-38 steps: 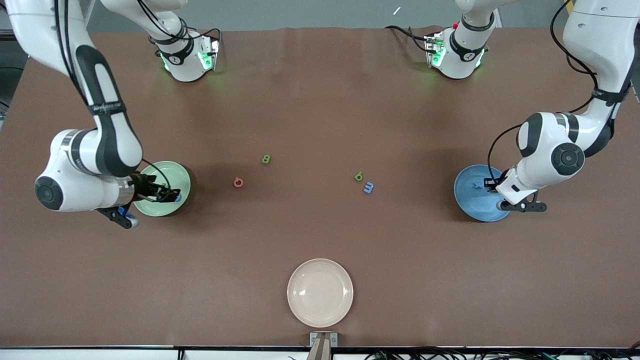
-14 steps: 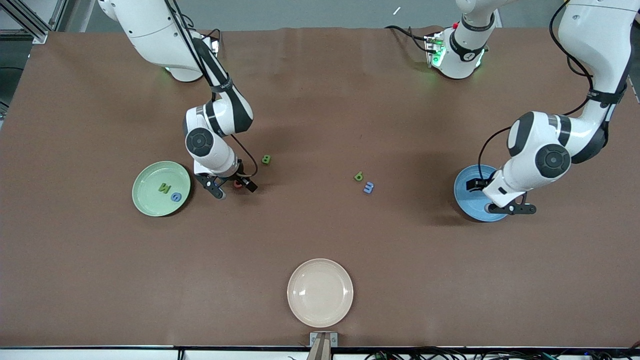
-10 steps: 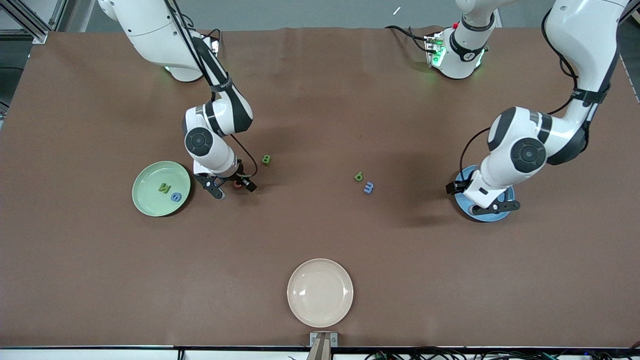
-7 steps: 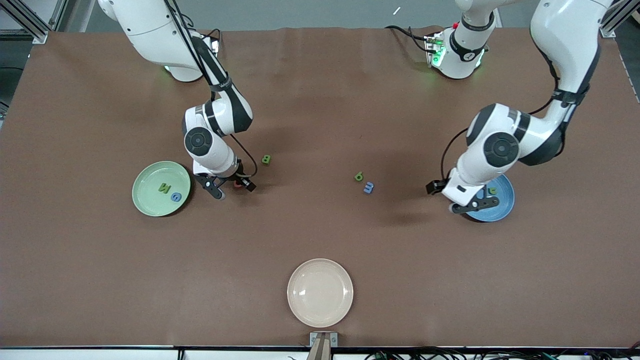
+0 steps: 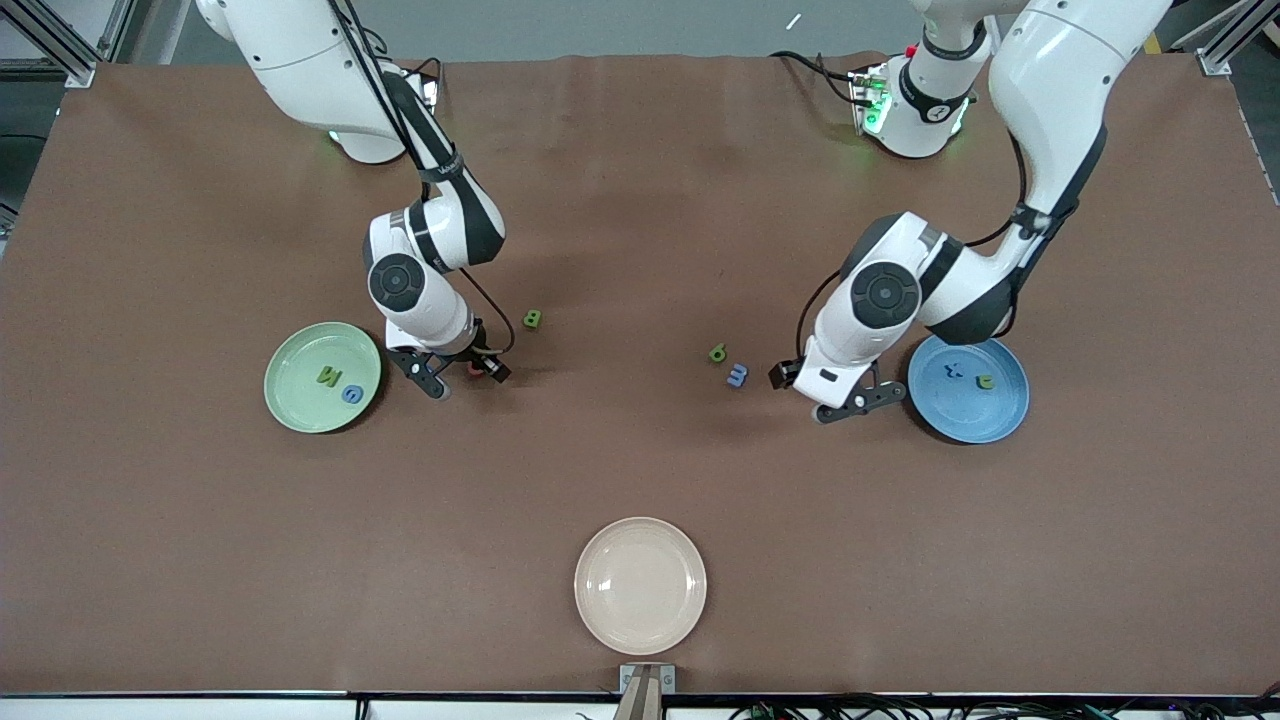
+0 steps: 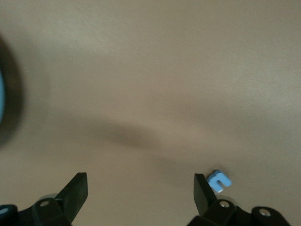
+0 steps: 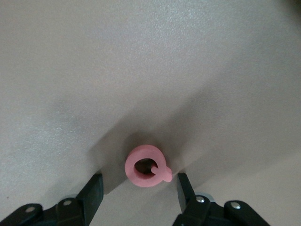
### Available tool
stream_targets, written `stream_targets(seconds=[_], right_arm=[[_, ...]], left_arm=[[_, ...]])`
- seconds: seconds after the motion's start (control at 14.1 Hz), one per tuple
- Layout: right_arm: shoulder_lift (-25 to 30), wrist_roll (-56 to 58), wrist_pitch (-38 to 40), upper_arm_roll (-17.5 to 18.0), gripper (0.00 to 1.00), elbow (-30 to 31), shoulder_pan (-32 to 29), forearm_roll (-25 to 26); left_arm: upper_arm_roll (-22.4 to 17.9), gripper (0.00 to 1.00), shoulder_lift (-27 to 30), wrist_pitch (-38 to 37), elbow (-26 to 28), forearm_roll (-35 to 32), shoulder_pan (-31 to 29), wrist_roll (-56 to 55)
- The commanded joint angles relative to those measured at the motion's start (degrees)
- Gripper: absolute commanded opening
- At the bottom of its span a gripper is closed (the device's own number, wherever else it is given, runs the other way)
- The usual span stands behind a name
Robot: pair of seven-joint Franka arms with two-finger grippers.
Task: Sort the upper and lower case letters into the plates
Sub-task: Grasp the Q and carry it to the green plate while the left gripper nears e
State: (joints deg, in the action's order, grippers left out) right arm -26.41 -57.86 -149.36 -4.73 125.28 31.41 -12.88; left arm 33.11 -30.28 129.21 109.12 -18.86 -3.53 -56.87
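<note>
My right gripper [image 5: 465, 376] is open and low on the table, its fingers either side of a red letter [image 7: 145, 165], apart from it. My left gripper [image 5: 814, 393] is open and empty, well above the table between the blue plate [image 5: 995, 415] and a blue letter [image 5: 737, 375]; that letter [image 6: 219, 181] lies just outside one finger. A green letter [image 5: 717, 352] lies beside the blue one. Another green letter [image 5: 532, 319] lies near the right gripper. The pale green plate [image 5: 300, 350] holds a green letter [image 5: 327, 375] and a blue letter [image 5: 350, 393]. The blue plate holds a blue letter [image 5: 955, 369] and a green letter [image 5: 985, 381].
A cream-beige plate [image 5: 640, 585] sits near the table's front edge, nearest the front camera. The two arm bases [image 5: 375, 120] [image 5: 915, 105] stand along the table's back edge. The blue plate's rim [image 6: 1, 94] shows at the edge of the left wrist view.
My left gripper has moved from over the blue plate to above the table beside the blue letter. My right gripper left the pale green plate earlier and has stayed at the red letter.
</note>
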Motion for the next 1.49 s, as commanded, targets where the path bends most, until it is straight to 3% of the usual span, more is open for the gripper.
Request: stream_targets(seconds=[0.0, 0.28, 0.43, 0.57, 0.92, 1.06, 1.21, 1.42], right_arm=[[0.39, -0.76, 0.21, -1.24, 0.71, 0.76, 0.32, 3.11], [0.75, -0.85, 1.09, -1.86, 0.71, 0.76, 0.32, 5.23], [0.75, -0.94, 1.17, -1.86, 0.71, 0.84, 0.32, 5.23], [0.66, -1.2, 1.17, -1.78, 0.63, 0.76, 0.15, 5.23], [0.05, -4.01, 1.17, -1.69, 0.54, 0.49, 0.23, 5.23], [0.04, -4.01, 1.17, -1.69, 0.39, 0.49, 0.15, 5.23], [0.04, -3.84, 1.35, -1.69, 0.22, 0.49, -0.12, 5.23], [0.74, -3.31, 2.4, -1.77, 0.05, 0.32, -0.38, 5.23]], left_arm=[[-0.15, 0.99, -3.2, -0.54, -3.21, -3.89, 2.11, -3.6], [-0.15, 0.99, -5.84, -0.18, -6.29, -12.25, 5.72, -3.25], [-0.15, 0.99, -7.24, 0.08, -6.47, -12.43, 5.72, -2.72], [-0.06, 0.95, -8.03, 0.78, -6.55, -12.34, 5.9, -0.1], [-0.06, 0.91, -10.67, 3.33, -6.55, -11.99, 7.04, 13.77], [-0.06, 0.91, -11.2, 3.33, -6.55, -11.9, 7.13, 19.06], [-0.06, 0.84, -11.55, 3.42, -6.55, -11.81, 7.39, 21.44], [-0.06, 0.79, -11.9, 4.73, -6.55, -11.73, 7.48, 23.03]])
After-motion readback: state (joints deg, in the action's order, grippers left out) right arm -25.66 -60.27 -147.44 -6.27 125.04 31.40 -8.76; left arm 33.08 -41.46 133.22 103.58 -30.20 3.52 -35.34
